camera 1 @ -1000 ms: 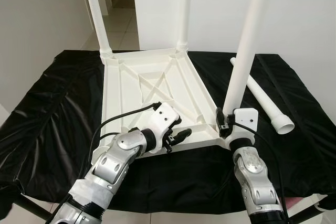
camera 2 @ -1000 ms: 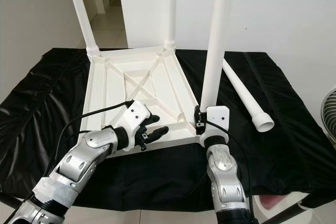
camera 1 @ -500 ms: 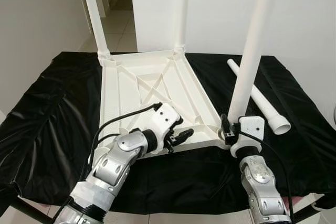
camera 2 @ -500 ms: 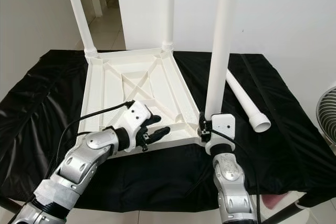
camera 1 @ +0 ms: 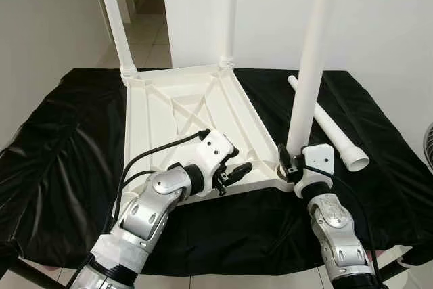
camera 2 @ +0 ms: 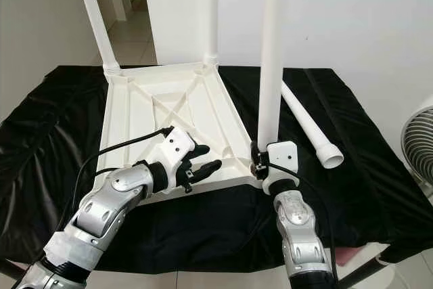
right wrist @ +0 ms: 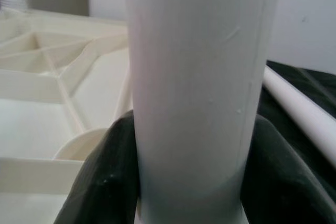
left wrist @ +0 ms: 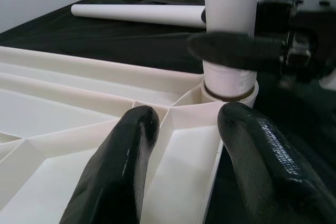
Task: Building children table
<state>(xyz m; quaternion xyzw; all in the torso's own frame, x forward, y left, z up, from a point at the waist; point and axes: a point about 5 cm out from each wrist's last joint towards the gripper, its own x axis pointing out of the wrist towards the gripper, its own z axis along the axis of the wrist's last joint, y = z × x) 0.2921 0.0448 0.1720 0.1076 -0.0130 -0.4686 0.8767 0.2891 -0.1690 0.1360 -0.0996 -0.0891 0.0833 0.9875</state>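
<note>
White tabletop, white legs, black cloth, silver arms

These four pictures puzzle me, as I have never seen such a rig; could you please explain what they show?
It is a humanoid robot with two silver arms. The two wide pictures come from cameras on its head; the two close-ups come from cameras on its wrists. On a black cloth lies a white children's table top, upside down, with three legs standing up. The right gripper clasps the base of the near leg at its corner socket. The left gripper hovers open above the near edge of the top. A fourth leg lies loose on the cloth.
</note>
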